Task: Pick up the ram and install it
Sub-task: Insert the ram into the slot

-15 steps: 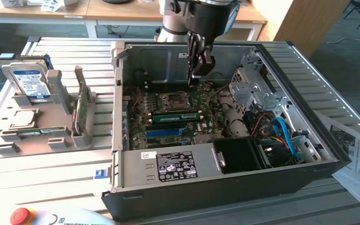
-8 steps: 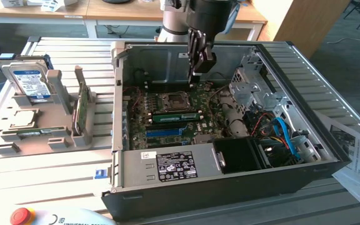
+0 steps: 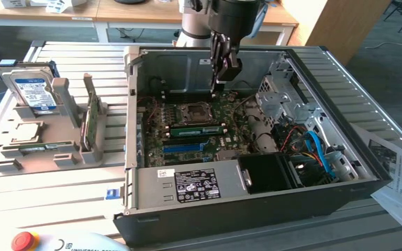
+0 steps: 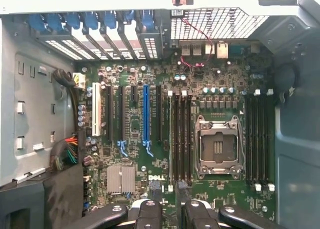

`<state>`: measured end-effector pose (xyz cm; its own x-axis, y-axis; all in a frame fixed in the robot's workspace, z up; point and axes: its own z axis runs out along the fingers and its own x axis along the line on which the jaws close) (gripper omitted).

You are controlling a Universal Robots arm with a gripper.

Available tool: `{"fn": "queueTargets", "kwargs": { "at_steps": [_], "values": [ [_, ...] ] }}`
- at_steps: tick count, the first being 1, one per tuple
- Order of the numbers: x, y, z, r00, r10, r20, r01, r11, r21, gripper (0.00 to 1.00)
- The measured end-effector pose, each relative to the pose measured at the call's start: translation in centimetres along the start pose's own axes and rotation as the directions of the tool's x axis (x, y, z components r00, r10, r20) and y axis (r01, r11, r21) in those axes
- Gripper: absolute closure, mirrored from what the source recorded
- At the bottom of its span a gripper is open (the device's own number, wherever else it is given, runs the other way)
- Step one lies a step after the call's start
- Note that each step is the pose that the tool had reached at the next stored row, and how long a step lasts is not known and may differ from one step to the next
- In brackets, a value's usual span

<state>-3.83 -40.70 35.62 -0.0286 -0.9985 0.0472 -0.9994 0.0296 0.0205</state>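
The ram point(image 3: 45, 147), a narrow green stick, stands on its long edge in the grey tray point(image 3: 6, 157) at the exterior view's left, outside the computer case. My gripper point(image 3: 219, 83) point(image 4: 168, 191) hangs over the back part of the motherboard point(image 4: 225, 199), far from that stick. It is open by a narrow gap, with nothing between its dark fingertips point(image 4: 155, 191). Directly beneath it run the long black memory slots point(image 4: 180, 139) beside the CPU socket point(image 3: 194, 111) point(image 4: 219, 146). Another green stick point(image 3: 195, 130) stands seated on the board between the socket and the blue slot point(image 3: 187, 148) point(image 4: 145, 114).
The tray also holds an upright hard drive point(image 3: 35, 91) and a larger green card on edge point(image 3: 89, 123). Inside the case point(image 3: 131, 104) are a power supply point(image 3: 187, 185), a drive cage point(image 3: 281, 99) and loose cables point(image 3: 313, 146). Papers point(image 3: 397, 172) lie at the exterior view's right.
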Motion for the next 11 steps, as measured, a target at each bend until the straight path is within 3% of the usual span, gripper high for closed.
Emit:
{"fn": "queueTargets", "kwargs": {
  "at_steps": [8, 11],
  "values": [
    [0.0, 0.0, 0.0, 1.0, 0.0, 0.0015, 0.0, 1.0, 0.0023, 0.75],
    [0.02, 0.01, 0.0, 1.0, 0.0, 0.0077, 0.0, 1.0, 0.0072, 0.75]
  ]
}}
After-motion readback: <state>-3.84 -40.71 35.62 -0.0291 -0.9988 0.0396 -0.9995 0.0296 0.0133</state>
